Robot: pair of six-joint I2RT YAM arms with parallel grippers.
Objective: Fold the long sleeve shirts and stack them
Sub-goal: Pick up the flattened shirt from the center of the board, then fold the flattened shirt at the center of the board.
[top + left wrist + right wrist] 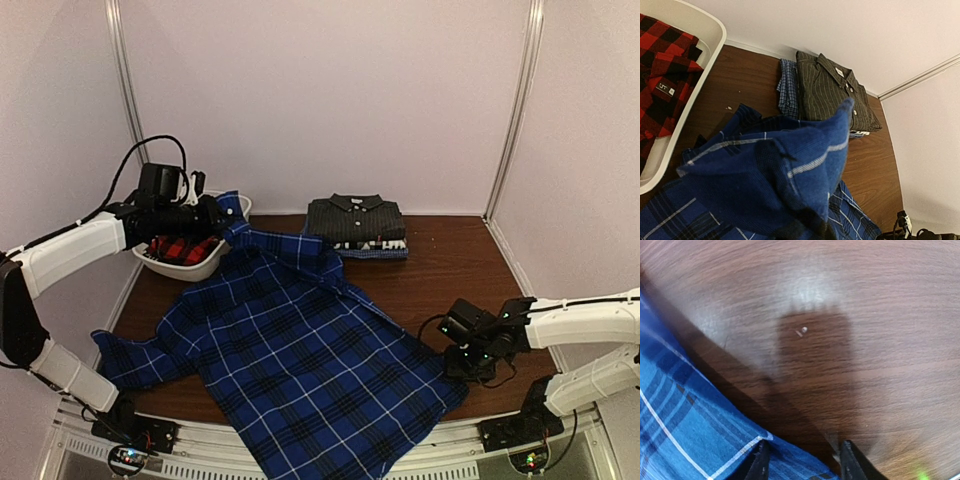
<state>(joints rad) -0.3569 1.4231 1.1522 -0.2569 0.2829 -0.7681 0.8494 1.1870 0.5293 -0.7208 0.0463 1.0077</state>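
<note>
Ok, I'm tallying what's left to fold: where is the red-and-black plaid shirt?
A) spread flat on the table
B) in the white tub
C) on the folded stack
B: the red-and-black plaid shirt lies crumpled inside the white tub; the dark striped shirt tops the folded stack.

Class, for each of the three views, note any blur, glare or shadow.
Top external: even, soft light, fairly sharp. Left wrist: the blue plaid shirt near the lens is soft; the charcoal striped shirt behind is crisp. Right wrist: the table is streaked with blur, with a pale glare patch above a dark blocky shadow.
</note>
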